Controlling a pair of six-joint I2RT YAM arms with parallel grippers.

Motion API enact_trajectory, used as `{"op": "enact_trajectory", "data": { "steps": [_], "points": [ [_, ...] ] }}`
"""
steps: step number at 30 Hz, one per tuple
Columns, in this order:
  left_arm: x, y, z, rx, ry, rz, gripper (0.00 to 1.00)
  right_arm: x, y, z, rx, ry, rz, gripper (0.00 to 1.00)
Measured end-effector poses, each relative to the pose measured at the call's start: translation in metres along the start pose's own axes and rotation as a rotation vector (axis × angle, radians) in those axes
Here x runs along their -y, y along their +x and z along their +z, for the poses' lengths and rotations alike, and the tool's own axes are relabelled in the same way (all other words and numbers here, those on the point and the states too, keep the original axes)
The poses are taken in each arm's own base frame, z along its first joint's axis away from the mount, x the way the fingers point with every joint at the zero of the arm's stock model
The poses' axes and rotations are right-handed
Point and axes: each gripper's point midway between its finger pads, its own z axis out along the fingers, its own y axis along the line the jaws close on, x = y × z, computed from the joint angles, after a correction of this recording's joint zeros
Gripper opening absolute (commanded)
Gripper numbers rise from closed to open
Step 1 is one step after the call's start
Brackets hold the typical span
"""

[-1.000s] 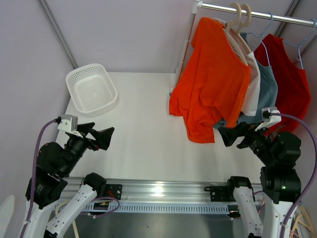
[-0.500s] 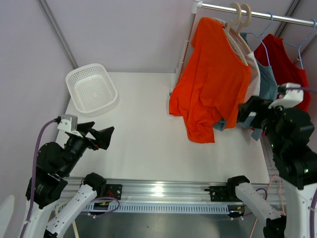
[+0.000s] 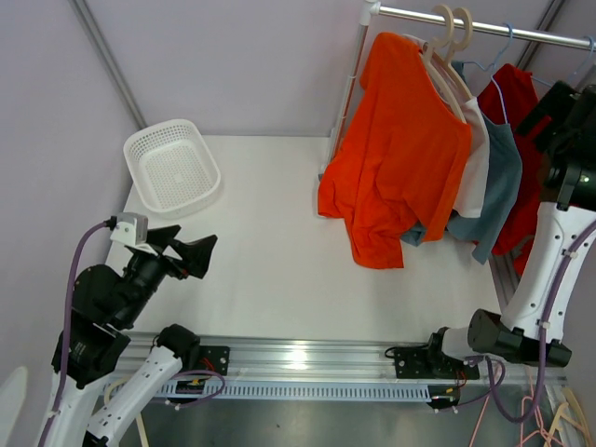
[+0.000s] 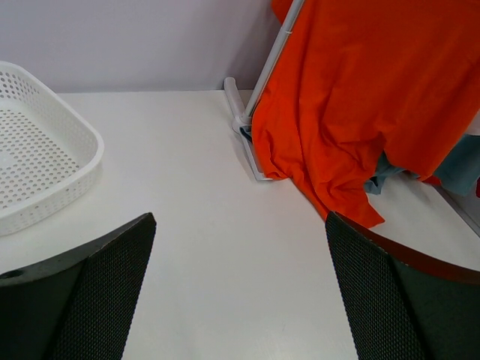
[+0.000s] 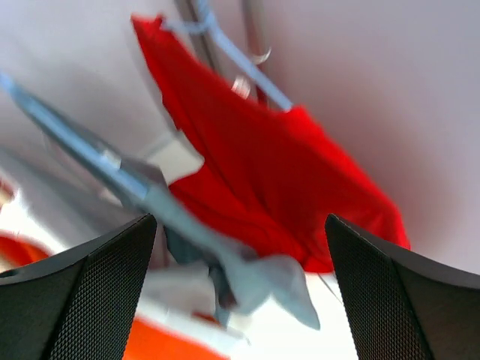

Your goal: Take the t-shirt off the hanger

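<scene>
Since the earlier frames the right gripper (image 3: pixel 547 107) has been lifted from in front of the hanging clothes to the height of the rail (image 3: pixel 503 30), at the far right of the rack. Its fingers are seen spread apart in the right wrist view, with nothing held between them. That view is blurred and is filled by the red garment (image 3: pixel 520 98) and the grey-blue garment (image 3: pixel 498 186), so the gripper is judged to be close in front of these two and touching neither. The orange t-shirt (image 3: pixel 400 158), taken to be the one meant by the task, is hung outermost on the cream hanger (image 3: pixel 447 56) at the left end of the rail. Its lower hem is draped down towards the table (image 3: pixel 279 251). It lies to the left of the right gripper, with the grey-blue garment between them. The shirt is therefore not yet gripped, and a reach back towards its shoulder or hanger is judged to be needed. The left gripper (image 3: pixel 191 253) is unmoved, held high at the near left with its fingers wide apart, well apart from the shirt. The white basket (image 3: pixel 133 154) lies beyond it.
</scene>
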Motion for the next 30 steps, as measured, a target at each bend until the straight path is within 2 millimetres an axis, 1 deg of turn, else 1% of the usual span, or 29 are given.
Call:
{"op": "enact_trajectory", "data": {
  "steps": [4, 6, 7, 9, 12, 17, 20, 23, 27, 30],
  "points": [
    [0.002, 0.005, 0.003, -0.012, 0.013, -0.001, 1.0, 0.017, -0.014, 0.019, 0.018, 0.005, 0.064, 1.0],
    [0.002, 0.005, 0.004, -0.01, 0.014, -0.002, 0.99, 0.018, -0.017, 0.028, 0.026, -0.009, 0.075, 0.99],
    [0.002, 0.005, 0.004, -0.011, 0.013, -0.003, 0.99, 0.014, -0.018, 0.033, 0.025, -0.029, 0.076, 0.99],
    [0.001, 0.008, 0.006, -0.015, 0.011, -0.003, 0.99, 0.009, -0.018, 0.041, 0.02, -0.05, 0.073, 0.99],
    [0.001, 0.013, 0.012, -0.038, 0.004, -0.009, 0.99, 0.002, -0.016, 0.062, 0.001, -0.086, 0.047, 0.99],
    [0.002, 0.015, 0.027, -0.062, 0.001, -0.013, 0.99, 0.006, -0.001, 0.095, -0.044, -0.072, -0.02, 0.99],
    [0.005, 0.011, 0.034, -0.052, 0.012, -0.016, 1.0, 0.012, 0.002, 0.111, -0.055, -0.048, -0.058, 0.99],
    [0.01, 0.005, 0.039, -0.041, 0.035, -0.017, 0.99, 0.018, 0.0, 0.122, -0.047, -0.022, -0.085, 1.0],
    [0.015, -0.01, 0.043, -0.013, 0.05, -0.014, 1.0, 0.02, -0.002, 0.133, -0.034, -0.012, -0.106, 0.98],
    [0.018, -0.02, 0.046, 0.001, 0.054, -0.009, 1.0, 0.019, -0.001, 0.144, -0.034, -0.012, -0.113, 0.93]
  ]
}}
